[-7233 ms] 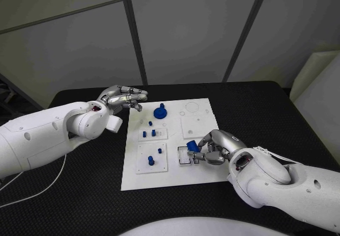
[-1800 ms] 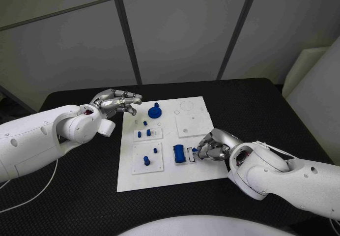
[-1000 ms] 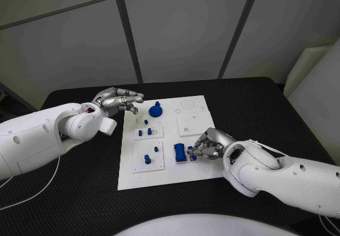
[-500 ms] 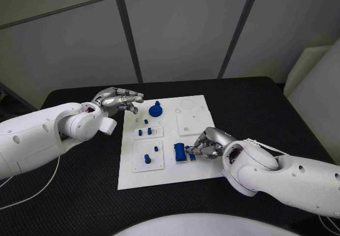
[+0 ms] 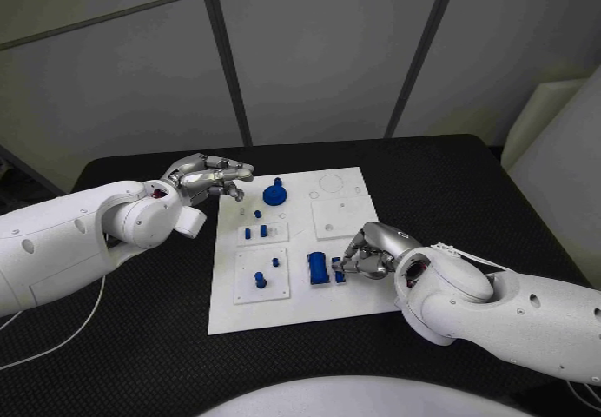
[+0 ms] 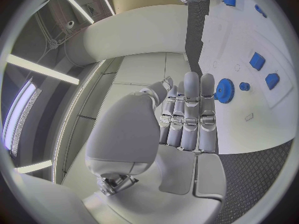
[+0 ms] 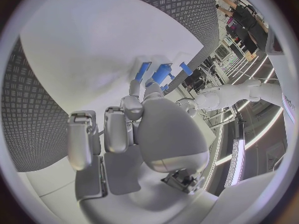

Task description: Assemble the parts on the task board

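The right hand has its fingers curled down around a small blue part, pressing or pinching it just right of the blue block lying flat on the near-right insert of the task board. Whether the fingertips truly clamp the piece or only rest on it, I cannot tell; the right wrist view shows blue pieces just past the fingers but not the contact itself. The left hand hovers off the board's far-left edge, fingers bent inward with nothing between them, apart from the blue gear that stands near it.

Further left on the board, small blue pegs stand in one insert, and another peg stands in the insert nearer the robot.

The likely risk: the small part is being seated beside the block, and a tilted push could jam it, knock the block askew, or shift the loose insert, since no hand steadies the board.
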